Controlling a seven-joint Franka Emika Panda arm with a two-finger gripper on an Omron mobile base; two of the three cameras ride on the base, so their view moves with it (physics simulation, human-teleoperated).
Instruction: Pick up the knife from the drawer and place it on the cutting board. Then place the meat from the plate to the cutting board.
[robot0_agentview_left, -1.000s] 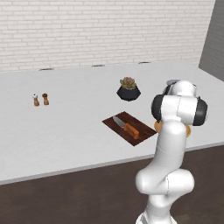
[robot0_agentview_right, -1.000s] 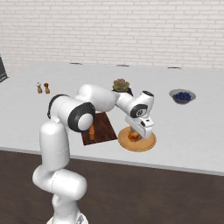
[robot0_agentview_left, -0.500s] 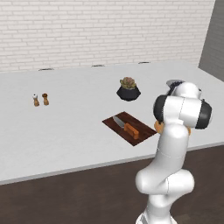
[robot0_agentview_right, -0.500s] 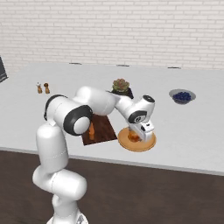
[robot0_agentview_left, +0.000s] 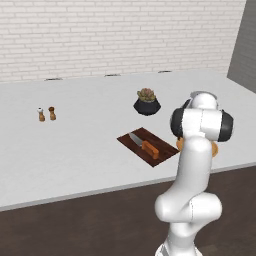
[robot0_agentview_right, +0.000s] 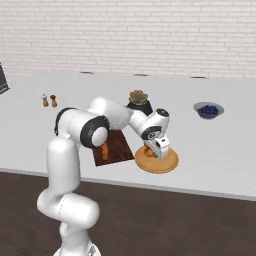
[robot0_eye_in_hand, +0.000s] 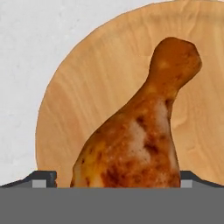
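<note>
The white arm is being bent forward from the base and angled down, with the wrist turned toward the counter. The gripper (robot0_agentview_right: 154, 152) is being held low, pointing downward, its fingers (robot0_eye_in_hand: 43, 178) spread wide apart.

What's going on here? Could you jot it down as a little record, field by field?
knife: lies on the cutting board, knife, cutting board
meat: a drumstick lying on the plate
gripper: open, low over the plate, a fingertip on each side of the meat
done: knife step
left: meat to the cutting board
also on the counter: potted plant, two shakers, bowl of blue berries
</note>
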